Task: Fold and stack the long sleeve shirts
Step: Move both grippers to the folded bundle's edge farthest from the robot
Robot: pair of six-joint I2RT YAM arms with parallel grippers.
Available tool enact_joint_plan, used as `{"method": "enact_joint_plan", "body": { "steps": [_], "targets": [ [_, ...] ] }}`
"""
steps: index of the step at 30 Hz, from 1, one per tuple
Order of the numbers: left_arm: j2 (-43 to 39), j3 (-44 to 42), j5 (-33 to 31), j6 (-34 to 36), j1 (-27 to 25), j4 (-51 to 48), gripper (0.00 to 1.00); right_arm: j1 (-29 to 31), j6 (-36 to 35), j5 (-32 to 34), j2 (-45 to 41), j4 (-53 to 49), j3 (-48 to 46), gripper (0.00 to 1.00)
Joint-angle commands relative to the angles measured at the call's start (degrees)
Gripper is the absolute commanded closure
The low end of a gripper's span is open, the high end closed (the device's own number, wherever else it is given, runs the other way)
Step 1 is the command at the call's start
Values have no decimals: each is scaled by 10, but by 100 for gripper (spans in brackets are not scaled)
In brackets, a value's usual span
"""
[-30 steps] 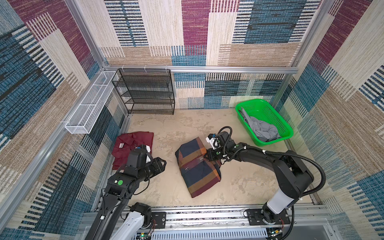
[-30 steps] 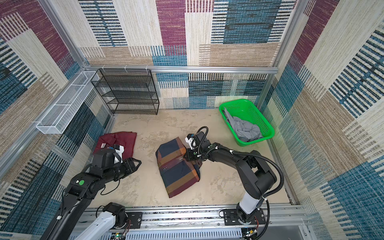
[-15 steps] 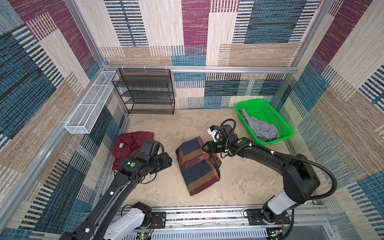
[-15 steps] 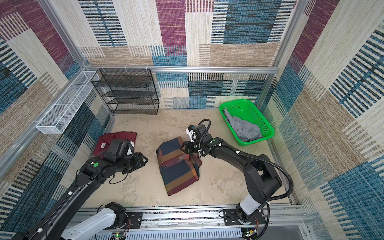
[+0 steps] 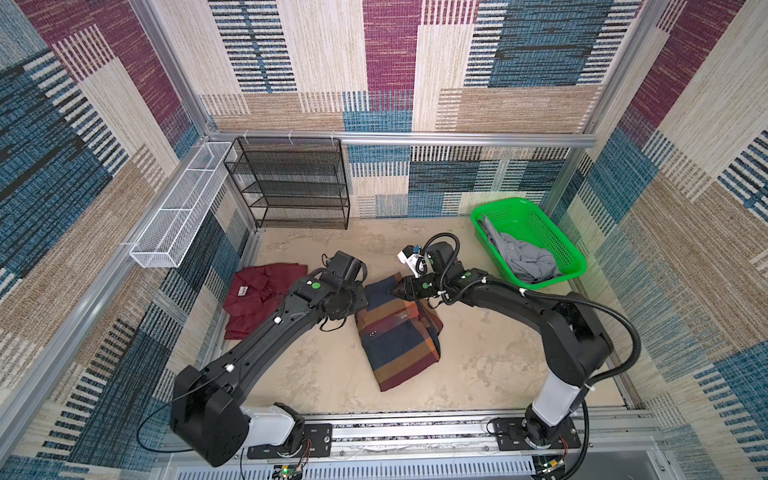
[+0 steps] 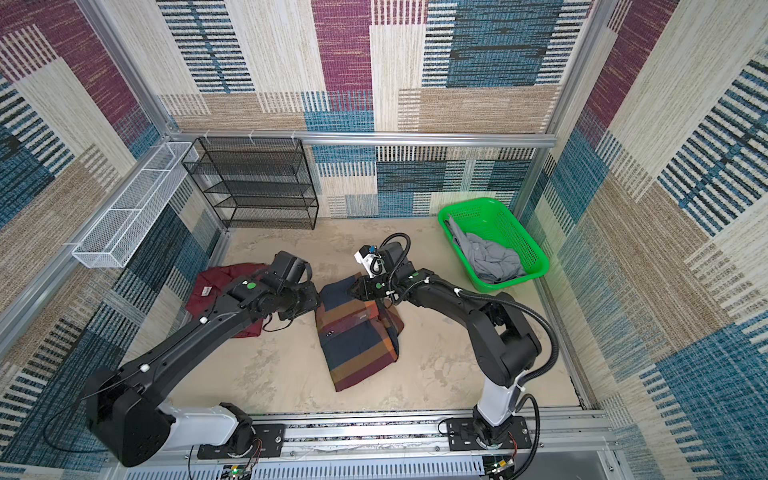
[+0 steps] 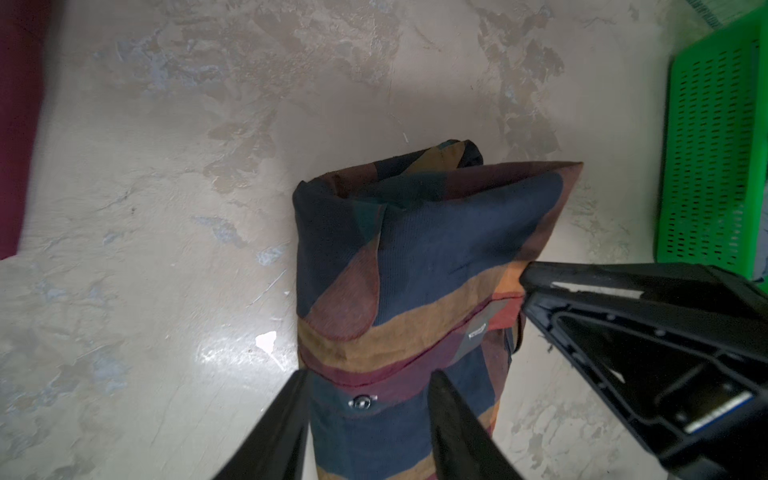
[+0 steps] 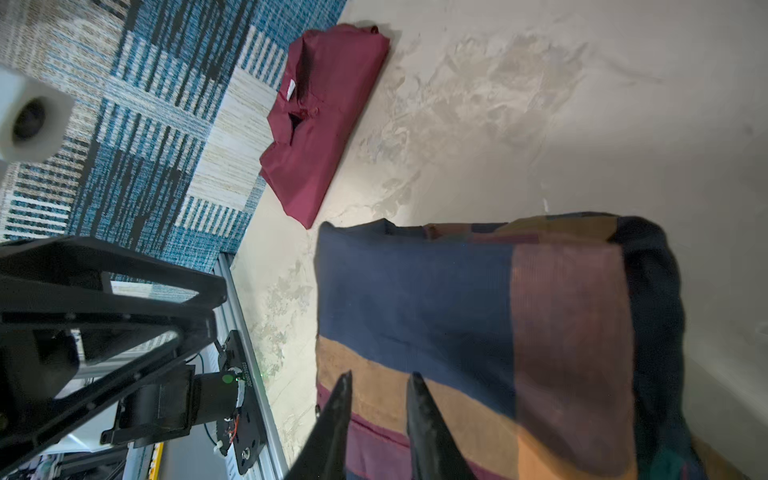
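The plaid shirt (image 5: 395, 336) lies folded mid-table, seen in both top views. My left gripper (image 7: 370, 376) is open, its fingers above the shirt's far-left part. At the shirt's far edge my right gripper (image 5: 392, 291) has its jaws only narrowly apart, fingertips (image 8: 347, 378) hovering above the plaid shirt (image 8: 478, 311). The maroon shirt (image 5: 257, 291) lies folded at the left, partly hidden behind my left arm. The grey shirt (image 5: 523, 257) sits crumpled in the green basket (image 5: 557, 277).
A black mesh rack (image 5: 299, 183) stands at the back wall. A white wire basket (image 5: 178, 216) hangs on the left wall. The green basket sits at the back right. Patterned walls close in the beige table, with a metal rail (image 5: 415, 428) along the front.
My left arm swung right, away from the maroon shirt, to the plaid shirt. My right gripper let go of the plaid shirt, shifted left along its far edge, and its jaws have opened a little.
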Motion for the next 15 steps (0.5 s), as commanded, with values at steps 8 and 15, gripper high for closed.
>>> {"method": "enact_joint_plan", "body": {
  "steps": [8, 15],
  "targets": [
    [127, -6, -57, -45, 2, 69, 51, -28, 23, 16, 132, 53, 42, 74],
    [183, -31, -73, -35, 18, 81, 51, -33, 12, 29, 159, 55, 32, 66]
  ]
}}
